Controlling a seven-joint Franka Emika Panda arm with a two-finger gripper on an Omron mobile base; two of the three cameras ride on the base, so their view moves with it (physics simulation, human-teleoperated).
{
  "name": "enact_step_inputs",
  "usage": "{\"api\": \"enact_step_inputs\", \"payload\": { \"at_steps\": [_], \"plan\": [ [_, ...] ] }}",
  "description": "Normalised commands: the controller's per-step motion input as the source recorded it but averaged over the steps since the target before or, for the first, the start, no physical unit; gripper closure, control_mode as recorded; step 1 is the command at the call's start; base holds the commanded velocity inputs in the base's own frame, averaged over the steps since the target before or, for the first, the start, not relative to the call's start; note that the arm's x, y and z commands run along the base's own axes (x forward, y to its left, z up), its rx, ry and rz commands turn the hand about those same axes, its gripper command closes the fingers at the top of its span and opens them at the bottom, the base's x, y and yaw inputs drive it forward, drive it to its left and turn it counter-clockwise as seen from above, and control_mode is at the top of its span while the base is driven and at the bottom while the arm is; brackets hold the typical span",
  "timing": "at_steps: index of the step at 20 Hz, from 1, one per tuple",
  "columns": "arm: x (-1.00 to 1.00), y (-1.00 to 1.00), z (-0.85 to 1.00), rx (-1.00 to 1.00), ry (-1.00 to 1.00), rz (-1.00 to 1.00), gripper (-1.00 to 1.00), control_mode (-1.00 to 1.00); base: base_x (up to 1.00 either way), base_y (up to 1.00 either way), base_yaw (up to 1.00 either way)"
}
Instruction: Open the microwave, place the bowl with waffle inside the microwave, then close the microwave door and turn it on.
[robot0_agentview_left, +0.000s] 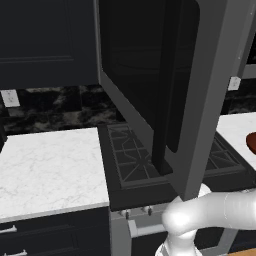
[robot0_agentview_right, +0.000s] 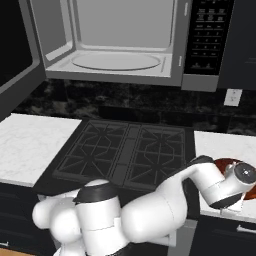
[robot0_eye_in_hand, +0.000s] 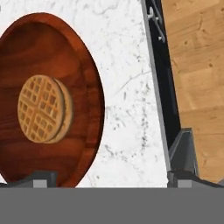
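The small round reddish-brown wooden bowl (robot0_eye_in_hand: 52, 100) with a golden waffle (robot0_eye_in_hand: 43, 109) sits on the white marble counter (robot0_eye_in_hand: 127, 78) under the wide-open claw (robot0_eye_in_hand: 111, 178), and it looks light, hard and smooth, so pinching its thin rim seems best.

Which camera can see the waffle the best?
The hand view. It looks down into the bowl, so the round golden waffle and its grid squares show clearly. The left base view catches just a sliver of the bowl's rim at its right edge. In the right base view the arm covers most of the bowl.
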Motion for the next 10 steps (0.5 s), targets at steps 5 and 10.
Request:
{"api": "enact_step_inputs", "payload": {
  "at_steps": [5, 10],
  "plan": [
    [0.32, -0.29, -0.31, 0.0, 0.0, 0.0, -1.0, -1.0, 0.0, 0.0, 0.0],
    [0.31, -0.25, -0.22, 0.0, 0.0, 0.0, -1.0, -1.0, 0.0, 0.0, 0.0]
  ]
}}
